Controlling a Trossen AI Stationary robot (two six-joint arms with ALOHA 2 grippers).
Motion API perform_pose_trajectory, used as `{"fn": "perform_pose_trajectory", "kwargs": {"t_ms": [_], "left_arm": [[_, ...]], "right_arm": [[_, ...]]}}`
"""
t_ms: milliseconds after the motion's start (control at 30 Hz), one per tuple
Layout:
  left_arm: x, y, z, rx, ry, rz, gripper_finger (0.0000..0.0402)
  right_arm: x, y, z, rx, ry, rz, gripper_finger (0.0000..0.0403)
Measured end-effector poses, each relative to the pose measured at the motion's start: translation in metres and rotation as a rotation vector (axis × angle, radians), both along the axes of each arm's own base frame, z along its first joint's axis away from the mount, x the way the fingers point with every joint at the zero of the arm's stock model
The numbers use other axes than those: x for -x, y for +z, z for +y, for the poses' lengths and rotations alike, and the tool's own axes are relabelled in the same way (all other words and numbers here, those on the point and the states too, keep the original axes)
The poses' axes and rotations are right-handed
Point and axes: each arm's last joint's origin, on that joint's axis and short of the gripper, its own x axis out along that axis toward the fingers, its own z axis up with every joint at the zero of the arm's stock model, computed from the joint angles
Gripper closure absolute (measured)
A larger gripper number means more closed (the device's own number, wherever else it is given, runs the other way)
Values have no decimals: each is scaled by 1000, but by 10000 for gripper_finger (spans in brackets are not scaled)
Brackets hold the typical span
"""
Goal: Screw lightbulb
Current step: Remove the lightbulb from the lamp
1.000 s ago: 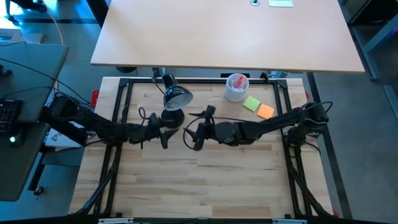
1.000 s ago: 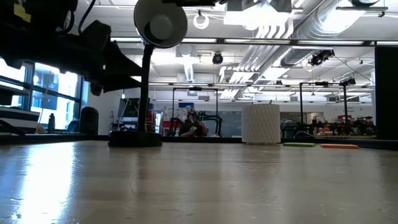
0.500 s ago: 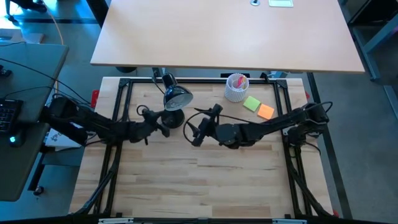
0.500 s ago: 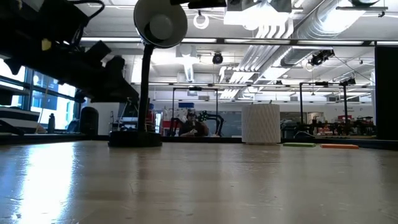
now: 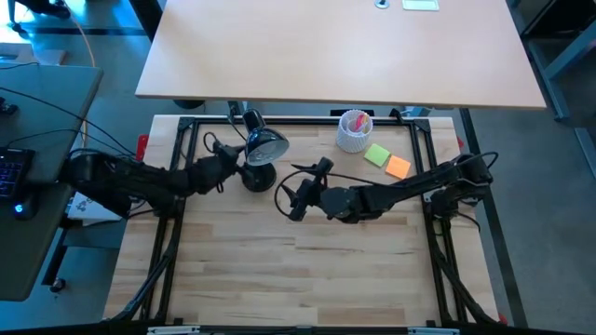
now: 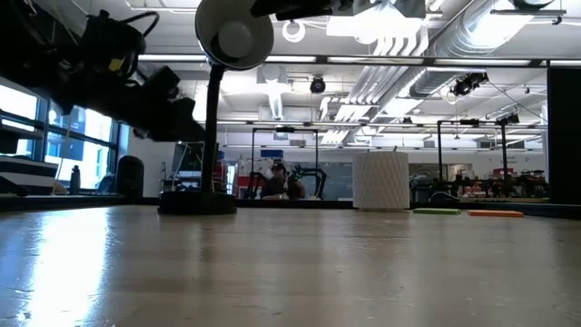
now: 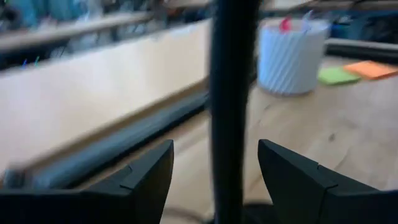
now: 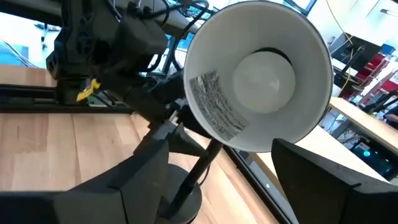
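Jaws spread wide on both arms and holding nothing: the left gripper [image 7: 214,180] has the black stem [image 7: 229,106] of the desk lamp [image 5: 260,158] standing upright between its two dark fingers, with a gap showing on either side, so whether either pad touches it cannot be told. Seen from above, the wooden surface [image 5: 307,270] carries the lamp near its far edge, the left arm reaching in from the lamp's left side and the right arm stretched across from the opposite side. The right gripper [image 5: 296,197] hovers high in front of the lamp's shade, well above its base, its own jaws open and empty, and its wrist camera looks roughly level into the cone shade [image 8: 258,74]. Deep in that shade sits the lightbulb [image 8: 261,78], white and rounded, already seated at the socket, its screw axis running along the shade's centre line and pointing roughly towards the right gripper. By that reading, the right arm is the better placed to reach the bulb while the left steadies the stem. A white ribbed cup [image 5: 354,131] and two sticky notes [image 5: 387,160] lie well apart from the work.
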Motion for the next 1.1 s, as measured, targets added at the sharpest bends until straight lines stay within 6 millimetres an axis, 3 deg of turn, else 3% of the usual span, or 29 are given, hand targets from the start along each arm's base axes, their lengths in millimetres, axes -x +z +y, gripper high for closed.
{"fn": "perform_pose_trajectory", "kwargs": {"t_ms": [133, 367, 533, 833, 1100], "left_arm": [[-1, 10, 6, -85, -43, -47, 173], [0, 14, 10, -82, -104, -96, 185], [-2, 14, 6, -57, -144, -117, 235], [-5, 14, -4, -14, -154, -157, 366], [-10, 14, -25, 37, -227, -194, 369]], "right_arm": [[0, 0, 0, -6, -1, -3, 119], [0, -1, 0, -6, 1, 2, 119], [0, -1, 0, -12, 23, 10, 119], [-1, -2, 2, -35, 62, 10, 119], [3, -2, 18, -7, 98, 25, 119]]}}
